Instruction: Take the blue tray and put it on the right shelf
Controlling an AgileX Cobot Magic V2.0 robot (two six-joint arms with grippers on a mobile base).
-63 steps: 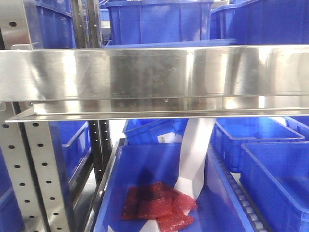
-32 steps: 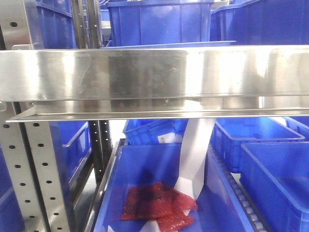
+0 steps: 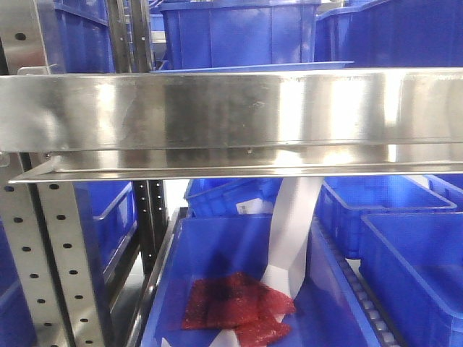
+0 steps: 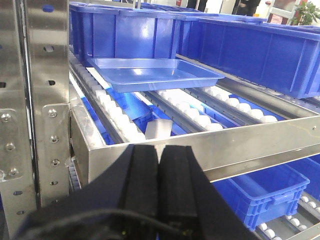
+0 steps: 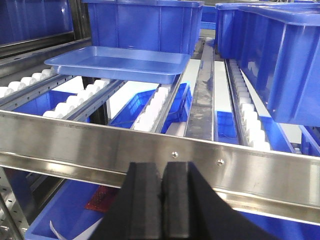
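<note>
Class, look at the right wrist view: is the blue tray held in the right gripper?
No: the blue tray rests on the white rollers of the right shelf, while the right gripper sits shut and empty in front of the beam.

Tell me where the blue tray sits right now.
The blue tray rests on the white rollers of the steel rack, just in front of a deep blue bin, behind the front beam.

Bright even indoor light, glare streaks on the steel front beam (image 3: 231, 108) (front view soft, bluish), wrist views sharp.
</note>
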